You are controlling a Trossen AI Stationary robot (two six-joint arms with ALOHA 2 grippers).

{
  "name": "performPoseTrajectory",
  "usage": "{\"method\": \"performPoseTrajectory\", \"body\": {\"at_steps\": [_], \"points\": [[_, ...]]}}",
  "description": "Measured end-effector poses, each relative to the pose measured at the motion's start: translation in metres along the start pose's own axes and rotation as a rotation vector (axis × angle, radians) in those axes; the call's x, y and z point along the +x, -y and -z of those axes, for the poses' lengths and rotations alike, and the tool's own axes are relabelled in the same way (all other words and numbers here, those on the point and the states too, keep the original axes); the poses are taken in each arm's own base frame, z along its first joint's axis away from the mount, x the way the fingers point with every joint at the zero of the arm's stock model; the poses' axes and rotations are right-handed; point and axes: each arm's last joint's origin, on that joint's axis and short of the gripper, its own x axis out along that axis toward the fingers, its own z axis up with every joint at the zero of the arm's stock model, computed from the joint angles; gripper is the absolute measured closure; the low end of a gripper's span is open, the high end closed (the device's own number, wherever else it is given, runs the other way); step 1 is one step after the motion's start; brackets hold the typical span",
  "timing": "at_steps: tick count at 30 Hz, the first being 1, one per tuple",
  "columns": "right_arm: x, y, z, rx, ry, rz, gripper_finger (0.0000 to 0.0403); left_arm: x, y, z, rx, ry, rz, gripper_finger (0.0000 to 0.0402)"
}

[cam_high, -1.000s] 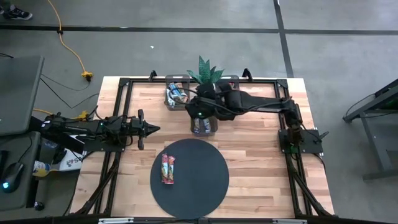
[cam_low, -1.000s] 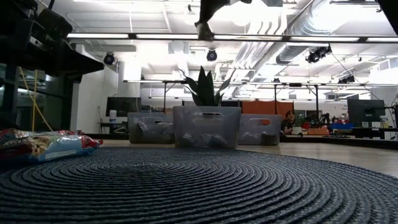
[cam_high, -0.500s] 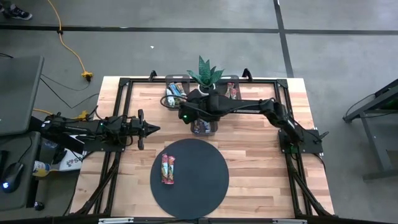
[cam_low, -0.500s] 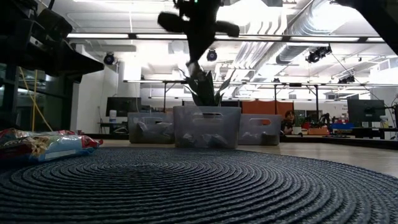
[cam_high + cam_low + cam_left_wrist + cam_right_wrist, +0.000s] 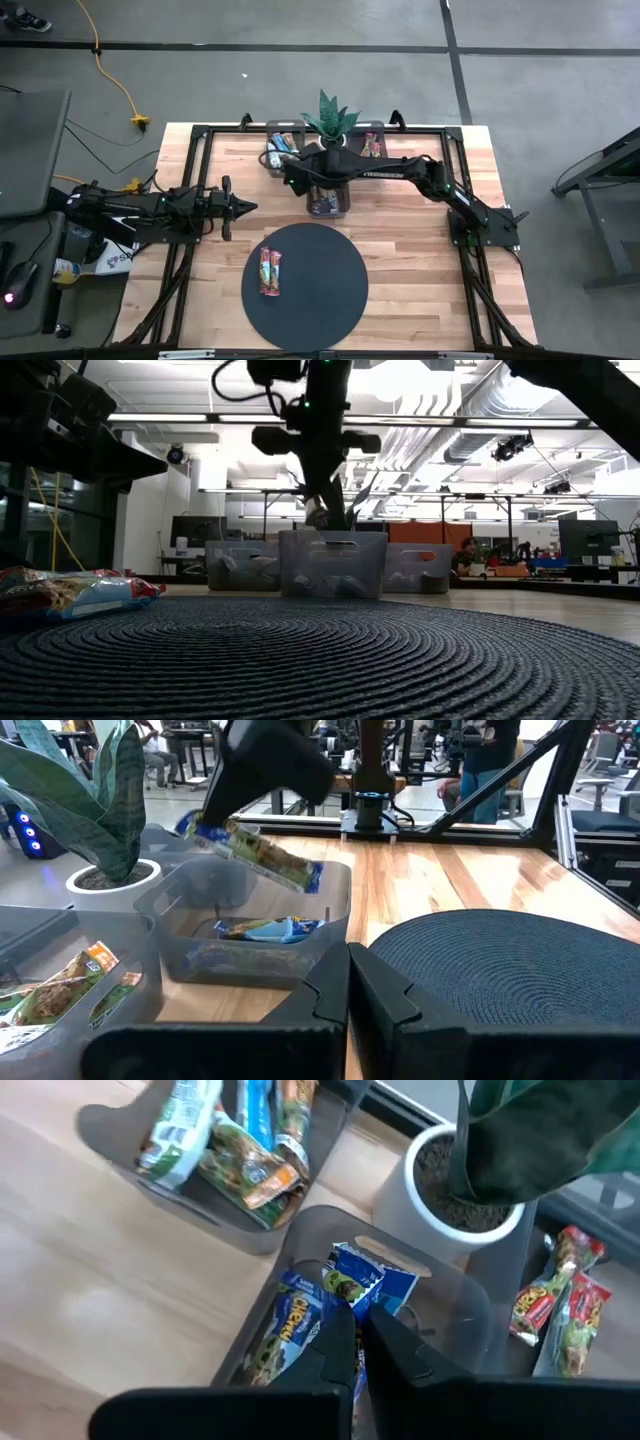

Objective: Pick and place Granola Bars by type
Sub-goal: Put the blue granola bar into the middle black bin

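Grey concrete floor (image 5: 300, 90), yellow cable (image 5: 112, 70), exposed ceiling ducts (image 5: 470, 420), strip lights (image 5: 200, 418)

Right tool (image 5: 300, 180) hides part of middle bin (image 5: 328, 202); red bars (image 5: 60, 592) cut off at low view's edge

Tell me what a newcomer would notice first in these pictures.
The right end effector, reaching over the middle bin at the table's far side, is shut on a blue bar held above it. Next, the dark round mat at the near side, with two red bars lying on its left part. A potted plant stands behind the bins.
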Motion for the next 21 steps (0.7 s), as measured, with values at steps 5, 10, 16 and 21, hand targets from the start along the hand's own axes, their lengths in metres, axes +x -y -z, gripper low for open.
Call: {"method": "performPoseTrajectory", "body": {"at_steps": [5,10,16,21], "points": [[0.018,-0.001,0.001,0.031,-0.063,0.007,0.0403,0.000,0.000,0.000,0.000,-0.001,0.000,0.0400],[0.028,-0.001,0.002,0.032,-0.093,0.009,0.0403,0.000,0.000,0.000,0.000,0.000,0.000,0.0400],[0.030,0.000,0.000,0.058,-0.113,0.001,0.0403,0.000,0.000,0.000,0.000,0.000,0.000,0.0400],[0.032,0.002,0.000,0.090,-0.169,-0.027,0.0403,0.000,0.000,0.000,0.000,0.000,0.000,0.0400]]}}
